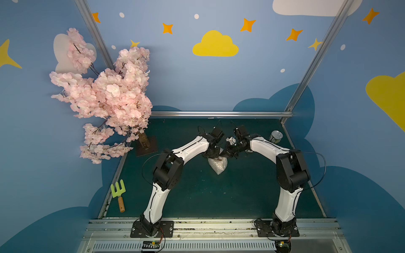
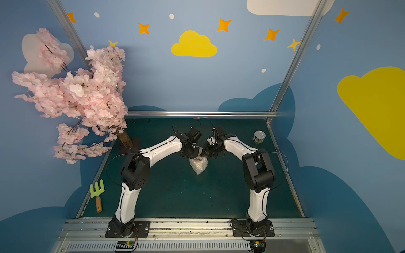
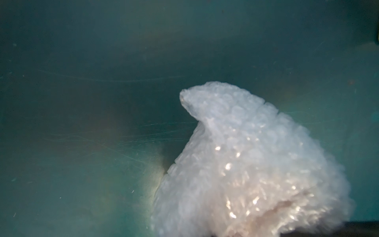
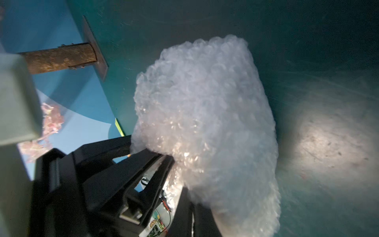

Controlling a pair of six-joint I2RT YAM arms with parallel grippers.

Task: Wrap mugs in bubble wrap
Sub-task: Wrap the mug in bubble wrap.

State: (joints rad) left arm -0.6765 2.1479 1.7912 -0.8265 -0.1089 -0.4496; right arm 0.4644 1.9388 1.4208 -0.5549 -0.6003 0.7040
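Since the mug is swaddled entirely and cannot be seen outright, only the bubble wrap [image 1: 217, 164] is on show: a whitish, lumpy bundle w/ a pointed lower end. It lies on the green table [image 1: 197, 192] just below the ctr of the frame in both top views. A small reddish-brown patch is seen at the bundle's upper edge. It may be the mug's inside, but that cannot be confirmed.

The wrap is judged light, soft and springy, w/ a slippery film likely to unroll if let go. The ceramic inside is judged heavier, stiff and fragile. Hold is best taken where the layers are gathered, i.e. at the bunched upper end. The body should be steadied from the side and not lifted by loose film alone, since the mug could slip out.

At that upper end the left gripper [image 1: 215, 156] is seen pinched onto the wrap. Its black fingers [image 4: 149, 159] are sunk among the bubbles in the right wrist view. The right gripper [image 1: 224, 155] is closed tight, close beside the left one. Whether film is caught in it cannot be told.

Farther out, a silver can [image 1: 275, 137] stands right of mid-frame. A green garden fork [image 1: 118, 192] lies at lower left, and a pink blossom tree [image 1: 105, 94] fills the upper left.
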